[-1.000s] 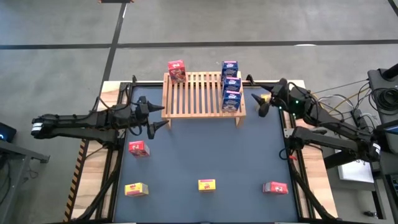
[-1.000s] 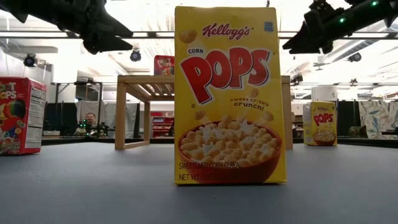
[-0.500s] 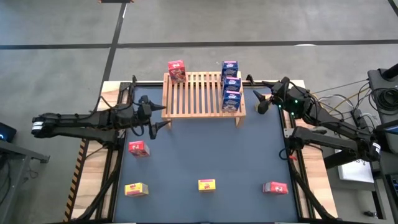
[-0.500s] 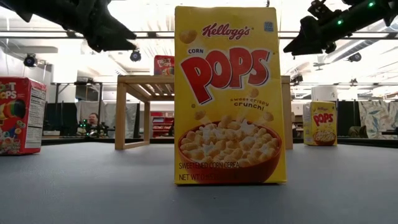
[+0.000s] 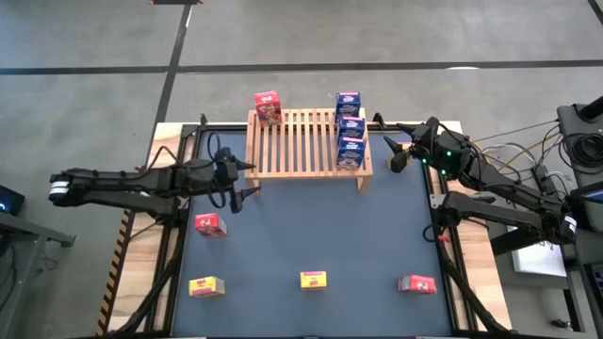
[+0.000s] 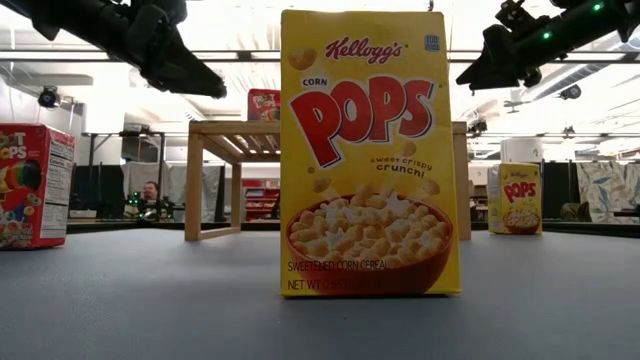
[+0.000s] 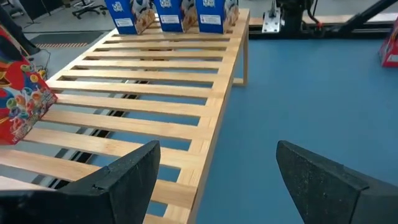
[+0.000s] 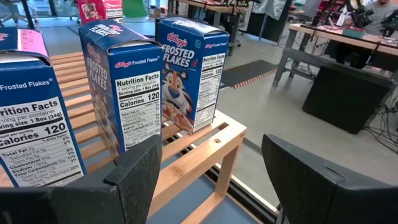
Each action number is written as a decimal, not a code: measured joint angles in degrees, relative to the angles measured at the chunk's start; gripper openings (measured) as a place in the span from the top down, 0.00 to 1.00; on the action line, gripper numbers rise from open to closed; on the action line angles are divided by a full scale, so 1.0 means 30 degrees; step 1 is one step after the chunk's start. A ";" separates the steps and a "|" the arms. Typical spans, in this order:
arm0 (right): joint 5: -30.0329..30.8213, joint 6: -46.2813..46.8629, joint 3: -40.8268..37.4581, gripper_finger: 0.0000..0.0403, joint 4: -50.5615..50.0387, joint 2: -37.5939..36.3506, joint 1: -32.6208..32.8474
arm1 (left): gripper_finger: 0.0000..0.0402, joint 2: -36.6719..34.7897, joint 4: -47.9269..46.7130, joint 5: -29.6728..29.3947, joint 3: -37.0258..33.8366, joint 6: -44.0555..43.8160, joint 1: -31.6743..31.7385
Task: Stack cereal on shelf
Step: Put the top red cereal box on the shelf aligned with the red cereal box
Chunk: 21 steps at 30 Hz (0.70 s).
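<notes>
Red cereal box (image 6: 35,186) cut off by low view's edge; shelf (image 6: 225,150) half hidden.

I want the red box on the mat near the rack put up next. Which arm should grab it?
The left, probably. Its open claw hangs by the rack, close to that red box. The right claw, also open, hovers beside the blue boxes, across the rack.
</notes>
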 joint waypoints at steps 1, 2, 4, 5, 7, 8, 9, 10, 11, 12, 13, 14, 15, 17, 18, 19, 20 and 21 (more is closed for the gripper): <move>-0.0018 0.0114 0.0000 0.35 -0.0003 0.0000 0.0000 | 0.24 -0.0111 0.0012 0.0000 0.0000 0.0034 0.0000; -0.0086 0.0256 0.0000 0.35 -0.0011 0.0000 0.0000 | 0.24 -0.0275 0.0021 0.0000 0.0000 0.0066 0.0000; -0.0146 0.0539 0.0000 0.35 -0.0066 -0.0001 0.0000 | 0.24 -0.0635 0.0032 0.0000 0.0007 0.0427 0.0000; -0.0147 0.0624 0.0000 0.35 -0.0155 -0.0007 0.0000 | 0.24 -0.0821 0.0032 0.0000 0.0007 0.0705 0.0000; -0.0163 0.0742 0.0000 0.35 -0.0320 0.0000 0.0000 | 0.24 -0.1185 0.0039 -0.0013 0.0007 0.1025 0.0000; -0.0163 0.0776 0.0000 0.35 -0.0441 0.0000 0.0000 | 0.24 -0.1342 0.0039 -0.0166 0.0007 0.1029 -0.0006; -0.0156 0.0770 0.0000 0.35 -0.0558 0.0000 0.0000 | 0.24 -0.1505 0.0039 -0.0351 0.0007 0.1010 -0.0007; -0.0156 0.0769 0.0000 0.35 -0.0675 0.0000 0.0000 | 0.24 -0.1676 0.0016 -0.0460 0.0010 0.1015 -0.0007; -0.0156 0.0769 0.0000 0.35 -0.0778 0.0000 0.0000 | 0.24 -0.1866 -0.0026 -0.0470 0.0015 0.1076 -0.0007; -0.0156 0.0781 0.0000 0.36 -0.0809 0.0000 0.0000 | 0.24 -0.2064 -0.0207 -0.0471 0.0067 0.1229 0.0000; -0.0156 0.0795 0.0002 0.36 -0.0807 -0.0006 0.0000 | 0.24 -0.2251 -0.0653 -0.0469 0.0270 0.1409 0.0000; -0.0156 0.0798 0.0077 0.36 -0.0952 -0.0002 0.0000 | 0.24 -0.2408 -0.1125 -0.0466 0.0598 0.1522 -0.0006; -0.0156 0.0787 0.0263 0.36 -0.1265 0.0000 0.0000 | 0.24 -0.2546 -0.1729 -0.0466 0.0993 0.1538 0.0000; -0.0156 0.0835 0.0855 0.36 -0.2076 0.0101 0.0000 | 0.24 -0.2707 -0.2969 -0.0474 0.1842 0.1501 -0.0004; -0.0156 0.0935 0.1150 0.35 -0.2473 0.0179 0.0000 | 0.24 -0.2707 -0.3479 -0.0474 0.2202 0.1428 -0.0001; -0.0156 0.1026 0.1441 0.35 -0.2899 0.0274 0.0000 | 0.24 -0.2695 -0.3856 -0.0474 0.2473 0.1333 -0.0005; -0.0155 0.1039 0.1700 0.35 -0.3304 0.0333 0.0000 | 0.24 -0.2651 -0.4101 -0.0469 0.2639 0.1227 -0.0004; -0.0149 0.1039 0.1918 0.36 -0.3633 0.0416 0.0000 | 0.24 -0.2596 -0.4281 -0.0470 0.2709 0.1185 0.0000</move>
